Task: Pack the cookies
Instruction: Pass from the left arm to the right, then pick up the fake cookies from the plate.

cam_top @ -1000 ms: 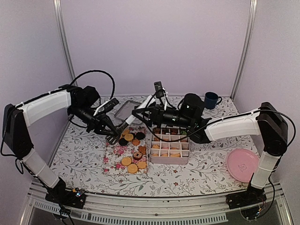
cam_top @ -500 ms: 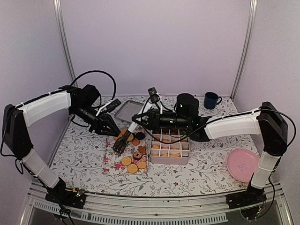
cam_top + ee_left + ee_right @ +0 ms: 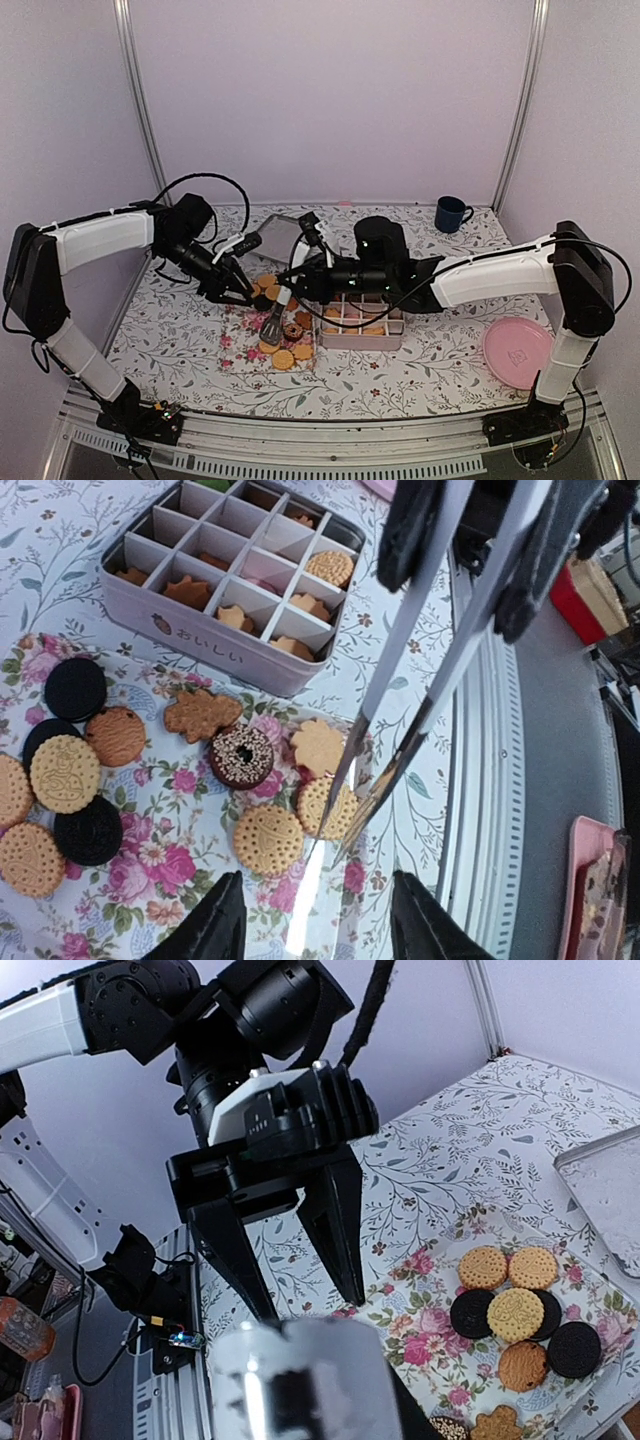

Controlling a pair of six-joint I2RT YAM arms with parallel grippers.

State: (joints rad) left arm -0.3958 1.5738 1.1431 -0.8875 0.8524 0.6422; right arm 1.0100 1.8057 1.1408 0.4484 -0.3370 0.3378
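Metal tongs [image 3: 384, 680] run steeply down through the left wrist view, their two arms pinched near the top between the black fingers of the right end effector [image 3: 455, 600]. The tong tips straddle a golden round biscuit [image 3: 322, 808] near the right edge of a rose-printed mat [image 3: 150, 880]; whether they touch it I cannot tell. The left end effector [image 3: 318, 880] hangs just beside the tongs with its fingers spread wide and nothing between them.

The cookies [image 3: 268, 838] lie in two places. Most are loose on the mat: golden discs, dark chocolate ones at the left, a leaf-shaped one and a sprinkled chocolate ring [image 3: 240, 757]. The others sit in the pale divided tin [image 3: 200, 645] that stands touching the mat's far edge, one to a compartment, with several compartments still bare.

From above, both arms reach in over the mat on the flower-patterned bench [image 3: 420, 370], the right one passing over the tin. A pink plate [image 3: 518, 352] lies near the right arm's base, a dark blue mug [image 3: 450, 213] stands at the back, and a flat grey tray [image 3: 275, 232] lies behind the mat
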